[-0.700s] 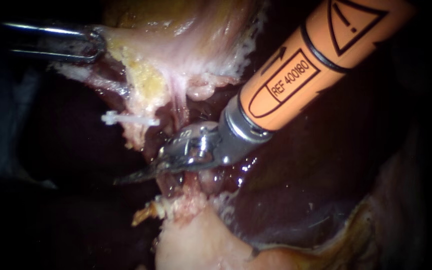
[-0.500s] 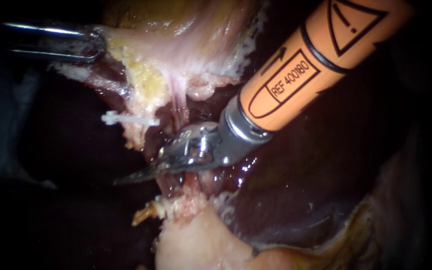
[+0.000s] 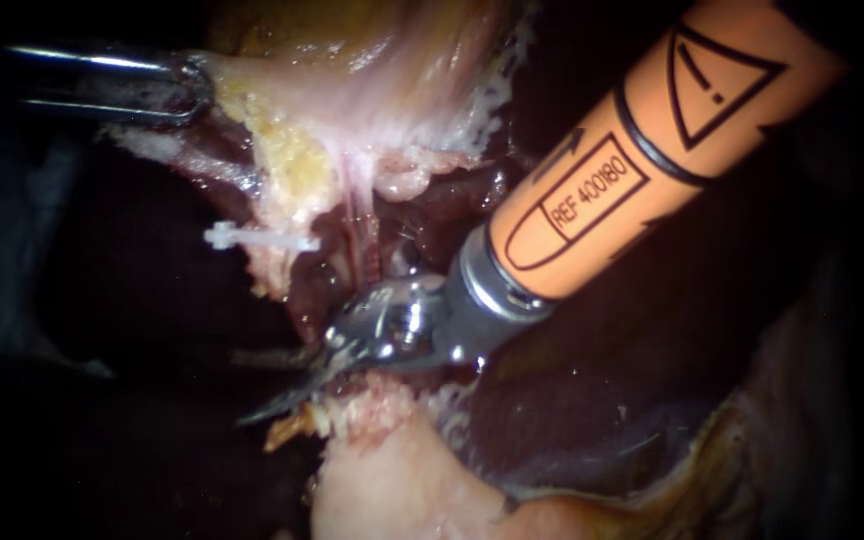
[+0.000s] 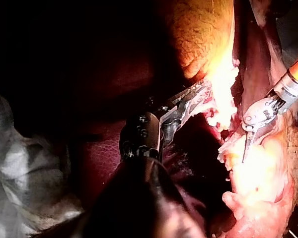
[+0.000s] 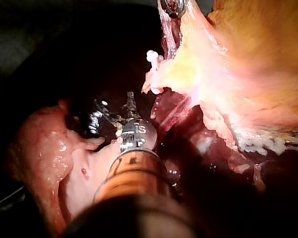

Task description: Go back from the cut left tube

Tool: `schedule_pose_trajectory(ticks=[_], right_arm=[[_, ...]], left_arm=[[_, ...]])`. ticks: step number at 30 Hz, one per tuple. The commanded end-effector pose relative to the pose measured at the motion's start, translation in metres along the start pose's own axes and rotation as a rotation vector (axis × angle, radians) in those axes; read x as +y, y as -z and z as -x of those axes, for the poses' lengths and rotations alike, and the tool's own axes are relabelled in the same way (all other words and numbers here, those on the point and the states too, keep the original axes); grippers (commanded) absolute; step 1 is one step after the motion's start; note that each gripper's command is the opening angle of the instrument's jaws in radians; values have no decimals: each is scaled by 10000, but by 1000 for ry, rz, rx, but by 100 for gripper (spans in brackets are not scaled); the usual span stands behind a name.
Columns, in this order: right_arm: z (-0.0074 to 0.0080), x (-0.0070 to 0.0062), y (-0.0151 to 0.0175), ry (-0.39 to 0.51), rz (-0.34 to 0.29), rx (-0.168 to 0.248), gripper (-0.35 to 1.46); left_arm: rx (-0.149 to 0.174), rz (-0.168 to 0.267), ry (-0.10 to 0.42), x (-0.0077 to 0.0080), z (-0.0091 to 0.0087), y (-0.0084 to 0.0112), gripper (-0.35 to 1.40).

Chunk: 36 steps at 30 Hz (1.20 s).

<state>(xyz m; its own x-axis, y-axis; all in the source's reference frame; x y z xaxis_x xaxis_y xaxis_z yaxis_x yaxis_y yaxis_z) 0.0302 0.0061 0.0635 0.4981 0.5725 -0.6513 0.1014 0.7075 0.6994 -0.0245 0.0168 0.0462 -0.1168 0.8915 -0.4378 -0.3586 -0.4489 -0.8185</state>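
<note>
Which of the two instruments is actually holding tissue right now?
The left instrument: its jaws clamp the edge of the pale tissue. The orange-shafted right instrument grips nothing.

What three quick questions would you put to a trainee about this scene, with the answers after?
1. True or false: in the endoscope view, the right instrument enters from the left.
2. The white clip is: A) on tissue above the right instrument; B) in a person's hand; C) nowhere in view.
3. Fill in: the left instrument's tool is shut on pale ____.
Key: 1 false; 2 A; 3 tissue.
</note>
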Motion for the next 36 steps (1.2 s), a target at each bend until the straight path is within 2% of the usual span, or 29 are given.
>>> schedule_pose_trajectory(ticks=[1,4,6,9,11,13,17,22,25,31,36], right_arm=[[1,-5,9,35,44,3,145],[6,-18,40,114,159,-7,145],[9,-27,62,185,225,-57,145],[13,-36,96,228,299,-135,145],[18,-41,119,248,338,-177,145],[22,-43,138,262,363,-199,145],[28,-43,176,274,405,-215,145],[33,-38,212,266,427,-229,145],[33,-36,222,266,427,-237,145],[33,-37,225,263,386,-238,145],[33,-37,225,264,386,-238,145]], left_arm=[[0,1,0,0,0,0,-35],[0,1,-1,-1,1,0,-35],[0,1,-1,-2,1,-1,-35],[0,1,-2,-3,2,-1,-35],[0,1,-2,-3,2,-1,-35],[0,1,-2,-3,2,-1,-35],[0,1,-2,-3,2,-1,-35],[1,0,-3,-4,3,-2,-35],[1,0,-3,-4,4,-3,-35],[3,-3,-4,-5,5,-8,-35],[6,-9,-7,-9,9,-30,-35]])
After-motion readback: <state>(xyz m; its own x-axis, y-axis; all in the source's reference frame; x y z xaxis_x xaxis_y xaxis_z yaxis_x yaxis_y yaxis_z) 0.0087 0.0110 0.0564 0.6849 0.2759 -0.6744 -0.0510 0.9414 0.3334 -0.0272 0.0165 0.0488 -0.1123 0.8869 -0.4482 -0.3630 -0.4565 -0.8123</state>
